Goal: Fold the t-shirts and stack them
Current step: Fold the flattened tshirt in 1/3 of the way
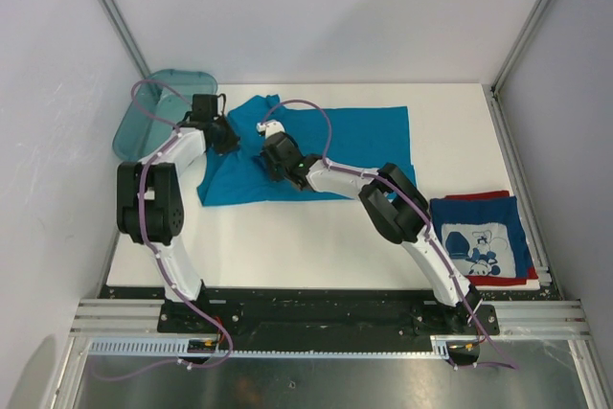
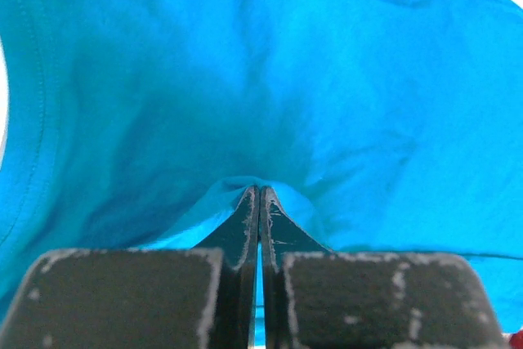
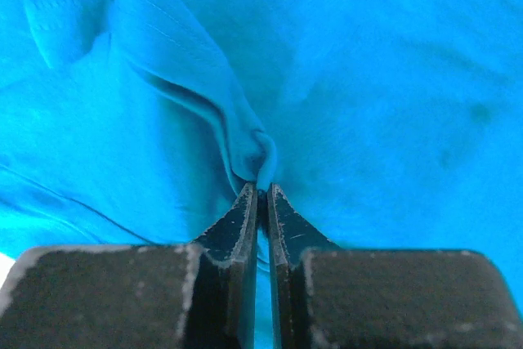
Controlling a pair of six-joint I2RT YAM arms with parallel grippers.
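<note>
At the bottom of the frame the metal rail (image 1: 326, 318) carrying both arm bases runs along the near edge of the white surface (image 1: 287, 246). Just beyond it, at lower right, lies the folded dark blue t-shirt (image 1: 484, 237) with white cartoon print and a red edge. It is squared to the surface and close to its right and near edges. The right arm's lower link crosses its left side.

A broad bare strip of surface lies between the two arms in the lower middle.

Above that strip, the plain, short-sleeved, soft-cloth teal-blue t-shirt (image 1: 364, 136) is spread flat. Its long axis runs left to right, with the straight hem toward the right and the neck end toward upper left. A bare band separates the hem from the surface's right edge.

The left hand (image 2: 259, 192) is clenched on a raised pinch of the teal-blue t-shirt near its left sleeve. The right hand (image 3: 263, 190) has its jaws all but together on a ridge of the same cloth.

Both arms cover the neck area and part of the shirt's lower edge.

At the far upper left a translucent teal plastic bin (image 1: 153, 117) sits at the corner, partly behind the left arm.
</note>
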